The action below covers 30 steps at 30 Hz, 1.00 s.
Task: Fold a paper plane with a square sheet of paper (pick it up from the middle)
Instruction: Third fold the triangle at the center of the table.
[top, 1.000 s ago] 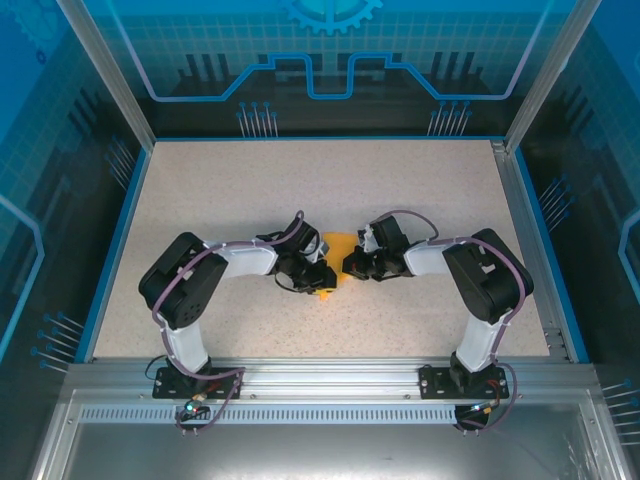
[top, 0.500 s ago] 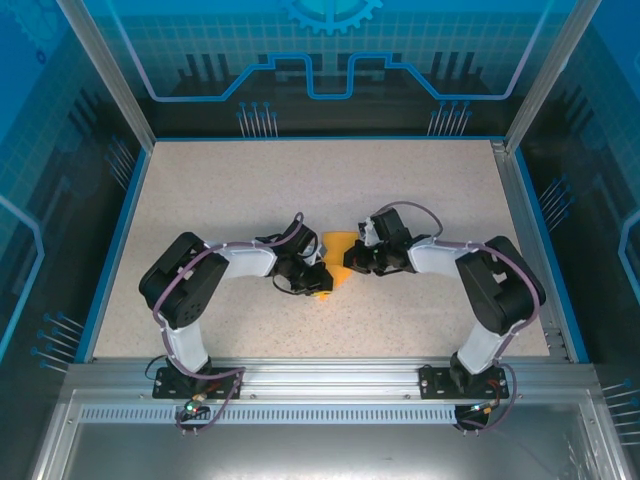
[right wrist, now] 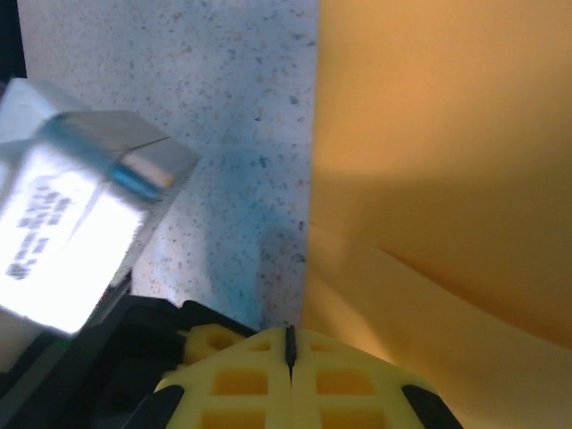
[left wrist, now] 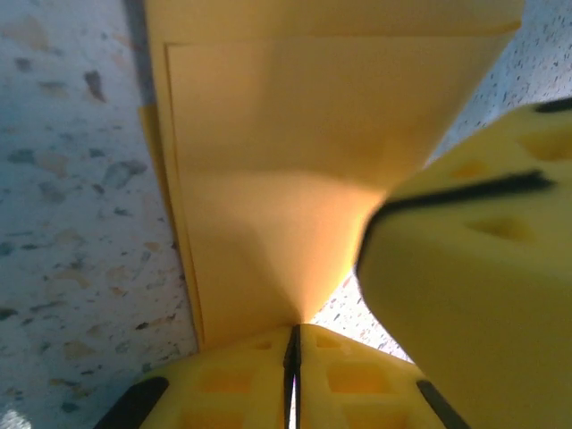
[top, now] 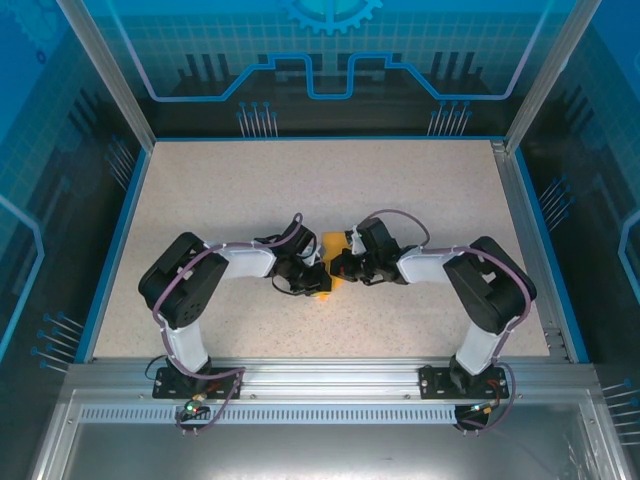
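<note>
Thin orange-yellow sheet of paper, part-folded, mid speckled surface: light, limp, crease-prone, best taken at a layered fold; left fingers, at its 7 o'clock, still closing on a fold; right fingers, at 3 o'clock, pressed together at its edge, hold uncertain.

Top external: high at near edge, looks down over whole surface. 2 wrist views: very close, facing along own jaws; both share the paper sheet.
</note>
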### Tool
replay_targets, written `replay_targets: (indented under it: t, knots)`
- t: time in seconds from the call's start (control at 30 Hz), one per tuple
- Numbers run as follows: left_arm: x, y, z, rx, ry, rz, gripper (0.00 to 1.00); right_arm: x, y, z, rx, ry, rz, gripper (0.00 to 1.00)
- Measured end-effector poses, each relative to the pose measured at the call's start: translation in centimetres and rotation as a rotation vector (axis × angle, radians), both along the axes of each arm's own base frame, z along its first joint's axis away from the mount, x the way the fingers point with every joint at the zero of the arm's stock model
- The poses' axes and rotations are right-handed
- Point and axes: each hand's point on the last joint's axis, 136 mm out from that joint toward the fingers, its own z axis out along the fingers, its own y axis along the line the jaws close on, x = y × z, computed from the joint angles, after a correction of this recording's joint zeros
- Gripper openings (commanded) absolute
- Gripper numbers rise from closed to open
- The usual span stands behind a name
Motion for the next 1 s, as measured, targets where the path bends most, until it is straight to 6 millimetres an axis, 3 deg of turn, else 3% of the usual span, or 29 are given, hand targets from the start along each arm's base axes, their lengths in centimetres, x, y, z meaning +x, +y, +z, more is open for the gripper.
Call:
replay_targets:
  t: [0.17,0.47,0.7,1.0]
  knots:
    - [0.0,0.0,0.0,-0.001,-0.003,-0.001,0.12,-0.2,-0.5,-1.7,-0.011,0.017,-0.03,0.0]
    - [0.1,0.0,0.0,-0.002,-0.008,0.0,0.11,-0.1,-0.6,-1.7,-0.005,0.005,-0.031,0.0]
    - [0.0,0.0,0.0,-0.004,-0.012,0.0,0.1,0.1,-1.2,-1.7,0.097,-0.006,-0.013,0.0]
    - [0.0,0.0,0.0,-0.008,-0.029,-0.014,0.09,2.5,-4.2,-1.5,0.139,-0.015,-0.084,0.02]
